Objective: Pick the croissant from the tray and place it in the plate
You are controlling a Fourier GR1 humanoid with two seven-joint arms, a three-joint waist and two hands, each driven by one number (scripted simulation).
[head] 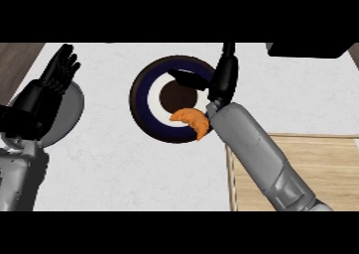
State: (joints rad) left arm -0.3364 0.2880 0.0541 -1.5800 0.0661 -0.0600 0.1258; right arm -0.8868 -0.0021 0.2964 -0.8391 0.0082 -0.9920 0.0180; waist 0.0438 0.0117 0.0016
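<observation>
An orange croissant [190,119] lies on the near right part of the round plate [147,106], which has a dark blue rim, a white ring and a brown centre. My right hand [225,74] hovers over the plate's right edge, open, fingers straight and pointing away, thumb spread over the plate. The croissant sits beside its wrist, apart from the fingers and just left of the forearm. The wooden tray [322,158] lies at the lower right under my right forearm. My left hand [56,72] rests open at the left, fingers up.
A dark object [307,49] sits at the counter's far right edge. A brown wooden strip [10,64] borders the white counter on the left. A grey round plate [69,111] lies under my left arm.
</observation>
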